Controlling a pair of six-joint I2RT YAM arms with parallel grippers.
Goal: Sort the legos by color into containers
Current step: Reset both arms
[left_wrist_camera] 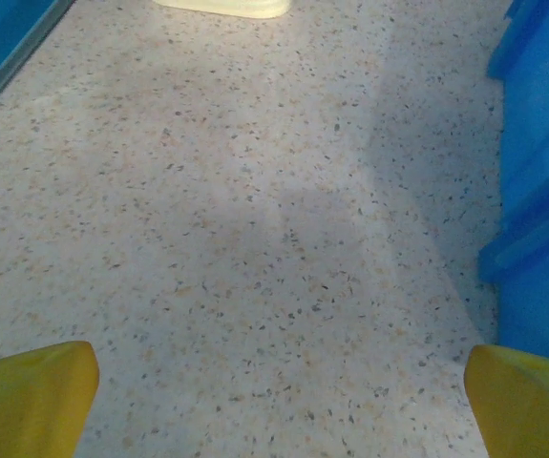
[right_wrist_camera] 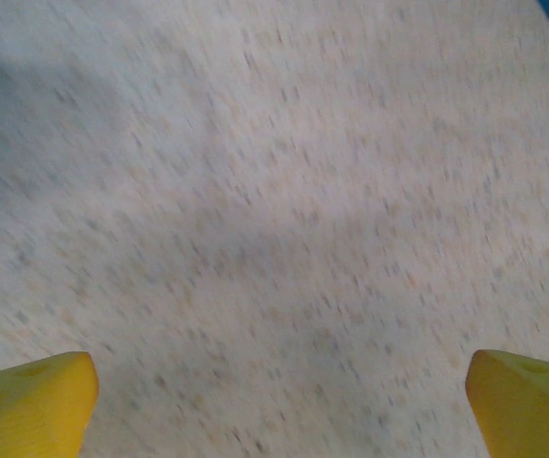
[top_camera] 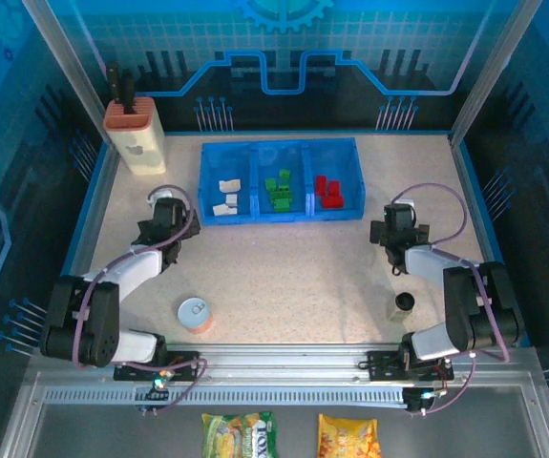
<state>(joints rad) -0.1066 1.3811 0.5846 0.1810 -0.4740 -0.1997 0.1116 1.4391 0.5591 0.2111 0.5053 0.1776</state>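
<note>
The blue three-compartment tray (top_camera: 282,215) sits at the back middle of the table. Cream-white legos (top_camera: 227,197) lie in its left compartment, green legos (top_camera: 279,191) in the middle one, red legos (top_camera: 328,192) in the right one. My left gripper (top_camera: 166,207) hovers left of the tray, open, with bare speckled tabletop between its yellow fingertips (left_wrist_camera: 31,396); the tray's blue wall (left_wrist_camera: 541,191) stands at its right. My right gripper (top_camera: 400,218) hovers right of the tray, open, nothing between its yellow fingertips (right_wrist_camera: 26,401).
A beige block holder with an orange top (top_camera: 134,134) stands at the back left. A round white-topped can (top_camera: 195,313) sits near the front left, a small black cylinder (top_camera: 404,303) near the front right. Blue walls (top_camera: 470,181) border the table.
</note>
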